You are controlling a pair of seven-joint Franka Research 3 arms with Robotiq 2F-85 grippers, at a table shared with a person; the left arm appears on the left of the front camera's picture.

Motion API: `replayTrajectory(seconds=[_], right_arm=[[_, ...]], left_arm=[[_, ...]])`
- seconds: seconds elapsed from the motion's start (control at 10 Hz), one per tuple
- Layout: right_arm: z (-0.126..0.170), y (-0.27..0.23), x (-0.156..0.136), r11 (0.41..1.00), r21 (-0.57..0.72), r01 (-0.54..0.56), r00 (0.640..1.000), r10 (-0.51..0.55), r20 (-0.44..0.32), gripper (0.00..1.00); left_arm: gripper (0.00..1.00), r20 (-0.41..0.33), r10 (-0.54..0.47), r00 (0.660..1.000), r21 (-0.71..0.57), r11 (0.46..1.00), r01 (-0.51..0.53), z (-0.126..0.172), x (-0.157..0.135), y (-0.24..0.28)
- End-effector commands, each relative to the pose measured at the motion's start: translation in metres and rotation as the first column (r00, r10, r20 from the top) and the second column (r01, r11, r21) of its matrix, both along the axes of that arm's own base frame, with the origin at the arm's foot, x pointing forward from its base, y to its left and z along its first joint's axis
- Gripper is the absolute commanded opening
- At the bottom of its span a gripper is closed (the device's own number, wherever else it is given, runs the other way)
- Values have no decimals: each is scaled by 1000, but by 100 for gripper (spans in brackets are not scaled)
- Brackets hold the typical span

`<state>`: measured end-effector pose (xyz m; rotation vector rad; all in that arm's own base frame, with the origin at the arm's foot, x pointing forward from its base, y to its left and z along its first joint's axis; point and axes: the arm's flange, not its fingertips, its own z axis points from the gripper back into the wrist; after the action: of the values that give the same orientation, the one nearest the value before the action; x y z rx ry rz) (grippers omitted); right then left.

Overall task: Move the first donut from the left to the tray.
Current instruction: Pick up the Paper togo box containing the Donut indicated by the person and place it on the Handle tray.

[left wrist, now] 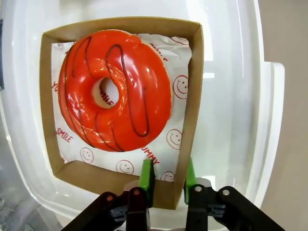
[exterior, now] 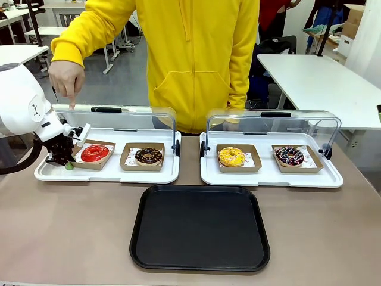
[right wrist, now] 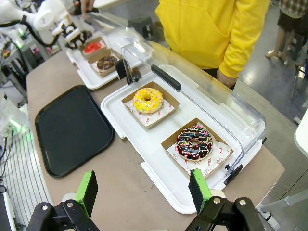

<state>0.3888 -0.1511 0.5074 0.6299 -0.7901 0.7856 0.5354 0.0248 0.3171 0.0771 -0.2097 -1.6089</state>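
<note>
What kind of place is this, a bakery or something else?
Likely a robotics lab staged as a donut counter, not a real bakery: the robot's left hand is closing on the holder of a red donut in a lidded display tray, with plain work tables behind.

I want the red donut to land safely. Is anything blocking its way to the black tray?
Nothing visible does. The left gripper is closing on the cardboard holder of the red donut; only bare table lies before the black tray.
</note>
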Motion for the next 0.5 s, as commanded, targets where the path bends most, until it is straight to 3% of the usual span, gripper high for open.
replayTrajectory(seconds=[0.0,0.2,0.4], right_arm=[[1,0,3,1000,16,-10,999,10,32,100],[1,0,3,1000,16,-10,999,10,32,100],[1,0,3,1000,16,-10,999,10,32,100]], left_arm=[[9,-29,0,1000,11,1000,0,3,2,-1],[0,-45,-3,999,9,1000,3,3,2,-1],[0,-52,-36,998,-33,999,34,5,3,0]])
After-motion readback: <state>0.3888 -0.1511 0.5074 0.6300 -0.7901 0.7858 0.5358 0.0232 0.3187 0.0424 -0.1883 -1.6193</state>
